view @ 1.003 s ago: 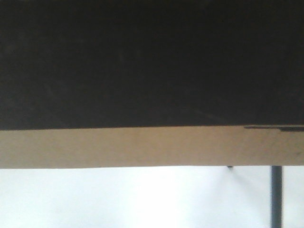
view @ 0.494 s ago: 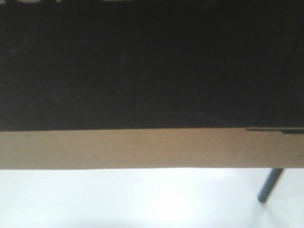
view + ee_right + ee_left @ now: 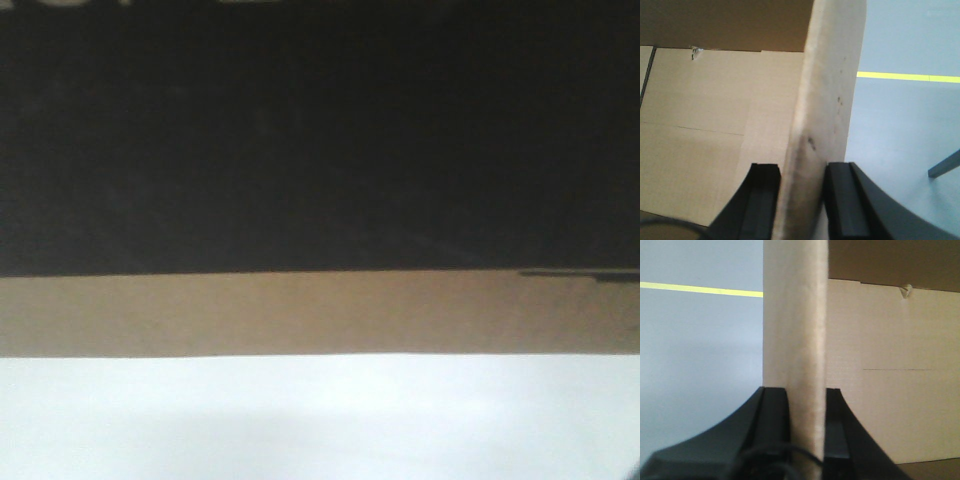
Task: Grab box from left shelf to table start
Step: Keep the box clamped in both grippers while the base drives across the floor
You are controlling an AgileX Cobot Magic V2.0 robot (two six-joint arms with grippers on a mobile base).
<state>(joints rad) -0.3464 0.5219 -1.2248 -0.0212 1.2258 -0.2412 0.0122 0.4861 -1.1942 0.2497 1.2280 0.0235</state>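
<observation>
Dark leg [image 3: 944,168] is slipping out of front view; left gripper [image 3: 807,440] and right gripper [image 3: 800,202] are each clamping a flap of the box [image 3: 320,312].

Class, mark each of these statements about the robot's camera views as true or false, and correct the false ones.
1. The left gripper is shut on an upright cardboard wall of the box. True.
2. The right gripper is open and holds nothing. False: its fingers clamp a wall of the box too.
3. A yellow line crosses the floor in both wrist views. True.
4. In the front view the black panel lies below the brown strip. False: the black panel is above it.
</observation>
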